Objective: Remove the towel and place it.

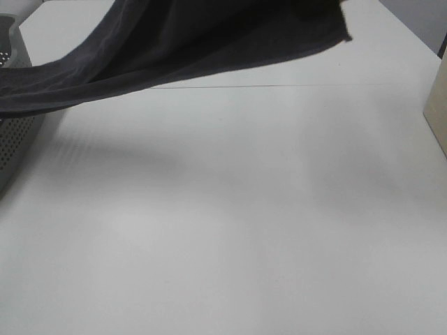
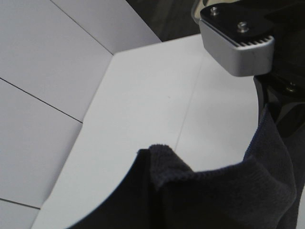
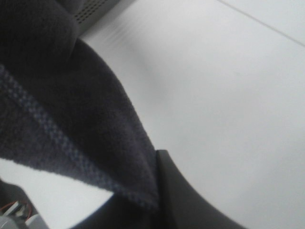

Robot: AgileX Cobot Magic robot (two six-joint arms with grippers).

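Note:
The dark navy towel (image 1: 174, 49) hangs in the air over the far part of the white table (image 1: 230, 223). It runs from the left edge up to the top, and one free corner (image 1: 346, 31) sticks out at the upper right. Neither gripper shows in the high view. In the left wrist view, a bunched fold of the towel (image 2: 214, 195) sits at my left gripper (image 2: 155, 167), below the silver camera housing on my right arm. In the right wrist view, the towel's hemmed edge (image 3: 71, 143) crosses the left part of the picture and runs into my right gripper (image 3: 158, 183).
A grey perforated basket (image 1: 14, 132) stands at the table's left edge, under the low end of the towel; it also shows in the right wrist view (image 3: 95, 9). A beige box (image 1: 436, 105) stands at the right edge. A thin seam (image 1: 279, 86) crosses the table.

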